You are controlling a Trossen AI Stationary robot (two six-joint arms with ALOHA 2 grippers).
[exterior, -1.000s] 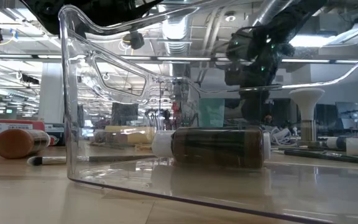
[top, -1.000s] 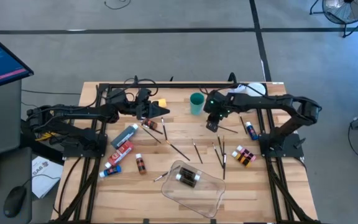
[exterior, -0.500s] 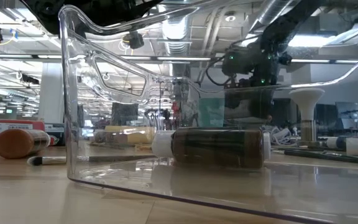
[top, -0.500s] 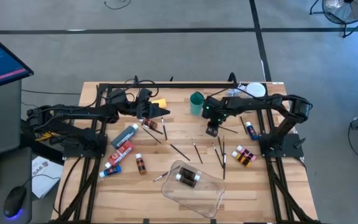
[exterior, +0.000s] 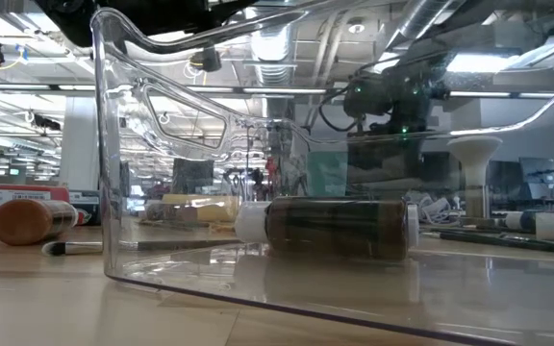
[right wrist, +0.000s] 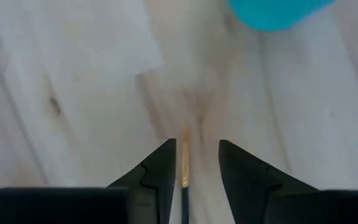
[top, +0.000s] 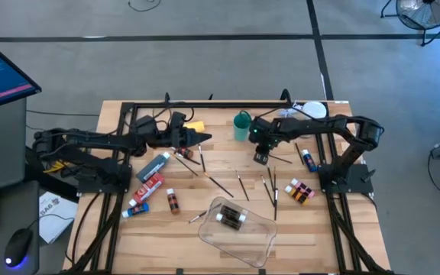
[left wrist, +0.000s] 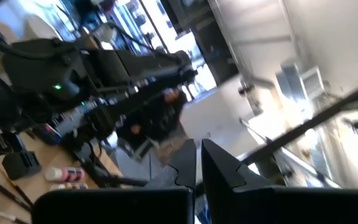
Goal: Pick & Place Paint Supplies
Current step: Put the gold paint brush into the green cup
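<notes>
The cup (right wrist: 272, 12) is cut off by the right wrist view's edge. The brush (right wrist: 184, 180) runs down out of sight between the right pincer's (right wrist: 194, 165) fingers. The left wrist view is blurred.

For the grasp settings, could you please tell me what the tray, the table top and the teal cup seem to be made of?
Tray: clear rigid plastic, glossy; the bottle inside it shows straight through the wall.
Table top: pale wood planks, matt; grain and knots show in the right wrist view.
Teal cup: probably plastic, opaque and smooth with an even colour; the look leaves it open.
</notes>
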